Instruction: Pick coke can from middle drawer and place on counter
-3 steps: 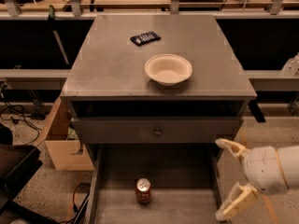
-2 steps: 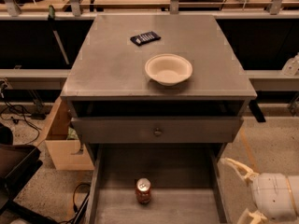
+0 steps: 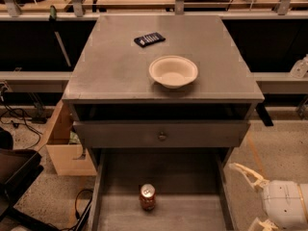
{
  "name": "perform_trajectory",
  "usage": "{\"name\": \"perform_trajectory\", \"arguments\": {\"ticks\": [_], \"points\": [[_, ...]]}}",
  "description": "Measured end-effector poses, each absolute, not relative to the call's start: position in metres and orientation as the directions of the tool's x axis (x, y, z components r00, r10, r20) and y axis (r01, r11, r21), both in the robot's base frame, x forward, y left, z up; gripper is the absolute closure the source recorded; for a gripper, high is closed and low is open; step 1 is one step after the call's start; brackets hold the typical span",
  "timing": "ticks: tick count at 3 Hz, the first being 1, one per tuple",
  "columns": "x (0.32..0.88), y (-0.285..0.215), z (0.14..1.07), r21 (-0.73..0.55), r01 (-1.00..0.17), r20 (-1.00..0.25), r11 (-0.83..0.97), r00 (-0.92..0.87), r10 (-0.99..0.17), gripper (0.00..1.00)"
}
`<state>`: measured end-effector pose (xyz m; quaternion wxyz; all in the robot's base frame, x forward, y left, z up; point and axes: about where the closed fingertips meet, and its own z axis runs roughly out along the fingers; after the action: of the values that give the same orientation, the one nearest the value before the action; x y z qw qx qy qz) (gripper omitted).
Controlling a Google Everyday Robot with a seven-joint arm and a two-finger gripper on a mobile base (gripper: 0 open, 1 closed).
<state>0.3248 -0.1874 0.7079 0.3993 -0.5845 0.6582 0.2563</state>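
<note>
The coke can (image 3: 147,197) stands upright on the floor of the open middle drawer (image 3: 190,214), left of the drawer's middle, silver lid up. The grey counter (image 3: 110,66) tops the cabinet above it. My gripper (image 3: 244,194) is at the lower right, outside the drawer's right wall and well right of the can. Its two pale fingers (image 3: 246,174) are spread apart with nothing between them. The lower finger is partly cut off by the bottom edge.
A white bowl (image 3: 173,71) and a small dark flat device (image 3: 149,39) lie on the counter. A closed drawer face with a round knob (image 3: 162,136) sits above the open drawer. A cardboard box (image 3: 65,143) and cables lie on the floor to the left.
My gripper has dropped lower and moved right, toward the bottom right corner. The can, bowl and drawer have not moved.
</note>
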Motion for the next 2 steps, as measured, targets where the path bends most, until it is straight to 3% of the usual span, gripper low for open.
{"name": "perform_trajectory", "arguments": {"ticks": [2], "points": [[0.366, -0.137, 0.639, -0.116, -0.962, -0.873, 0.246, -0.019, -0.487, 0.00]]}}
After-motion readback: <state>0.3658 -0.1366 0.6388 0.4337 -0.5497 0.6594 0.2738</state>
